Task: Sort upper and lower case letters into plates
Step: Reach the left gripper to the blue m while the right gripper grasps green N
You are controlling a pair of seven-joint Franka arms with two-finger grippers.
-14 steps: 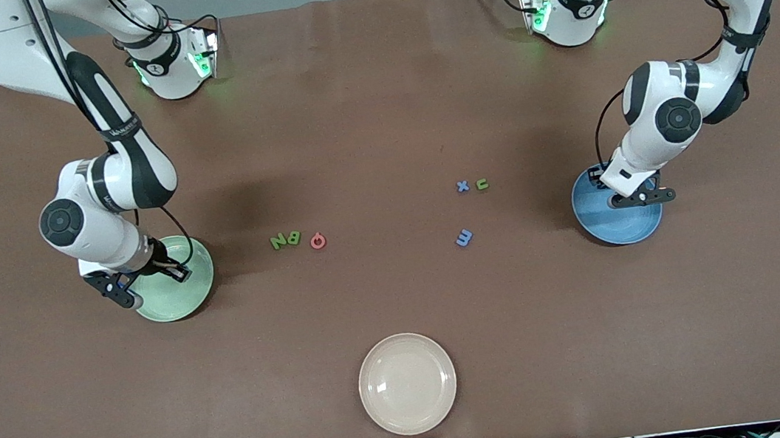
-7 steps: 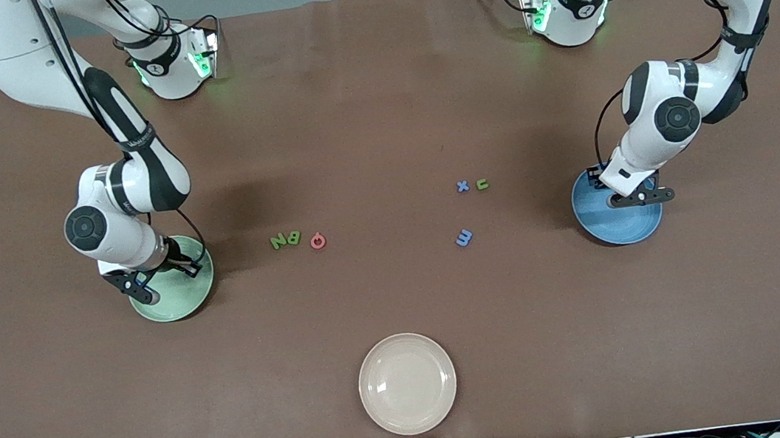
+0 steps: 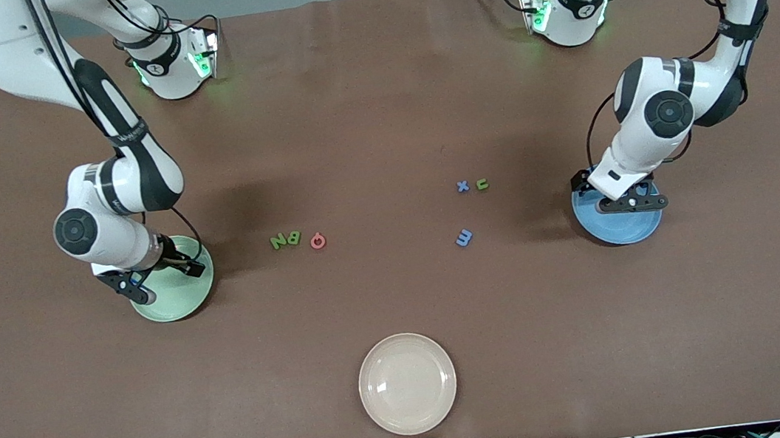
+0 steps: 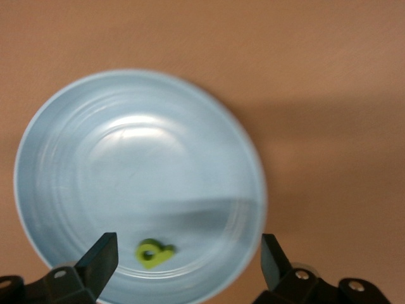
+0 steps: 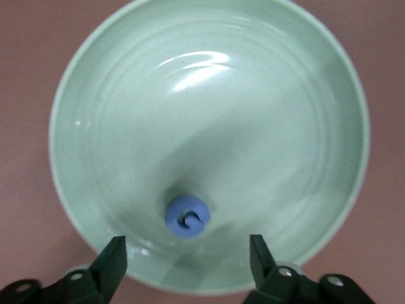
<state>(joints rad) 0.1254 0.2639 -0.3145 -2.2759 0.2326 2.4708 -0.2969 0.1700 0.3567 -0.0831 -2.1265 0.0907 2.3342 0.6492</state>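
**Two letters lying in plates, six still on the table**

The right gripper point(image 3: 158, 273) is hanging over the mint green plate point(image 3: 180, 300) at the right arm's end of the table, its fingers spread apart with nothing between them. In the right wrist view a blue G point(image 5: 186, 216) is lying loose in that plate; from the front the arm is covering it.

Toward the middle of the table, a green N point(image 3: 279, 241) and a green B point(image 3: 294, 237) are sitting just beside each other, with a pink Q point(image 3: 317, 240) close by. Nearest the front camera, a cream plate point(image 3: 407, 383) is resting near the table's edge.

Toward the left arm's end, a blue x point(image 3: 462, 185) and a green u point(image 3: 482, 183) are lying side by side, and a blue m point(image 3: 464, 237) is sitting nearer the camera than both.

The left gripper point(image 3: 632, 203) is hovering over the sky blue plate point(image 3: 622, 229), fingers wide apart and holding nothing. The left wrist view is showing a small green p-like letter point(image 4: 154, 254) lying in that plate, slightly blurred; the front view is hiding it under the gripper.
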